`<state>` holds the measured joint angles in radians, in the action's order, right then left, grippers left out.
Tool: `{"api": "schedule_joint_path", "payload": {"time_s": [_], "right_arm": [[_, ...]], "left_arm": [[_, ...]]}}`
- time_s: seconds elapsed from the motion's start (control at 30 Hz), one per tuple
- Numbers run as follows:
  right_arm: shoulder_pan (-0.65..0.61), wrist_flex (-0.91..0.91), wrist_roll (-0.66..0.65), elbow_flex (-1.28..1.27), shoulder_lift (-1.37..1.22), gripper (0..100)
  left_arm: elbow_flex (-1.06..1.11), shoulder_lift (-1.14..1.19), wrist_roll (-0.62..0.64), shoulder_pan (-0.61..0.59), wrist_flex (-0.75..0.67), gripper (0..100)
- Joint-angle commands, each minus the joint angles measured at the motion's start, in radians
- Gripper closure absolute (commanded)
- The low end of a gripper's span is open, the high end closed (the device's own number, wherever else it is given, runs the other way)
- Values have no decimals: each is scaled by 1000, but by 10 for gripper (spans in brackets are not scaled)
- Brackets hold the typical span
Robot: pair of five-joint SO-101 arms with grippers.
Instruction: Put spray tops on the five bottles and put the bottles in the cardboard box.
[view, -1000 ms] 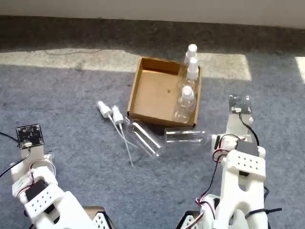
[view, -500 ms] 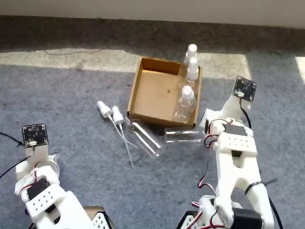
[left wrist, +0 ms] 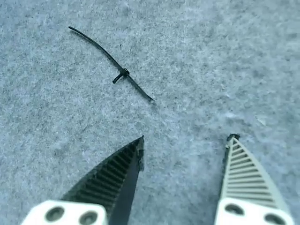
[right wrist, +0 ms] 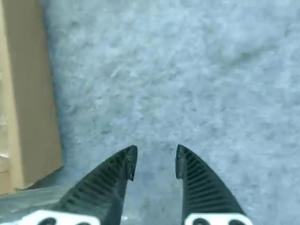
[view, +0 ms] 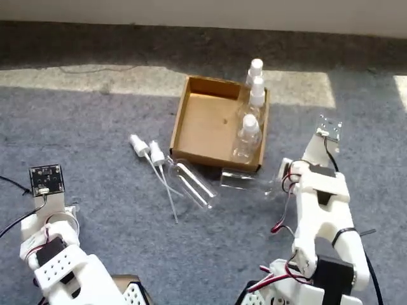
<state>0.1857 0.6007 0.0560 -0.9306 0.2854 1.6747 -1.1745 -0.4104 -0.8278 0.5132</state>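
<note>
The cardboard box lies open on the grey carpet, with three clear bottles wearing white spray tops standing along its right wall. Two bare clear bottles lie just in front of the box, one angled and one level. Two white spray tops with long tubes lie left of the box. My right gripper is open low over the carpet, beside the box's wall and by the level bottle's right end. My left gripper is open over bare carpet at the near left.
A black cable tie lies on the carpet ahead of the left gripper. The right arm stands right of the lying bottles. A dark strip runs along the far edge of the carpet.
The right arm has swung forward and lowered beside the level bottle's right end. The left arm shifted slightly and then stayed put.
</note>
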Motion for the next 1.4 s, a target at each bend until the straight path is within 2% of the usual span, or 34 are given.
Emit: {"api": "schedule_joint_path", "payload": {"time_s": [0.0,0.13,0.3,0.47,0.57,0.67,0.77,0.83,0.97,1.1,1.27,1.37], "right_arm": [[99,27,-109,41,4,893],[151,90,-155,45,4,892],[107,229,-155,82,18,893],[-47,432,-132,151,263,909],[-136,475,-71,102,527,996],[-274,495,-106,-15,777,993],[-481,473,-124,-154,963,995],[-607,412,-89,-232,1036,995],[-750,231,15,-338,1063,995],[-839,117,89,-369,957,995],[-842,-58,140,-343,745,995],[-842,-94,207,-289,608,995]], "left_arm": [[18,-8,-2,22,6,740],[18,-8,-2,24,5,740],[18,-8,-2,24,5,740],[18,-8,-2,24,5,740],[18,-8,-2,22,5,740],[18,-8,-2,22,5,740],[18,-8,-2,25,5,740],[18,-8,-2,25,5,740],[18,-8,-2,25,6,740],[18,-8,-2,25,6,740],[18,-7,-2,25,6,740],[18,-7,-2,25,6,740]]}}
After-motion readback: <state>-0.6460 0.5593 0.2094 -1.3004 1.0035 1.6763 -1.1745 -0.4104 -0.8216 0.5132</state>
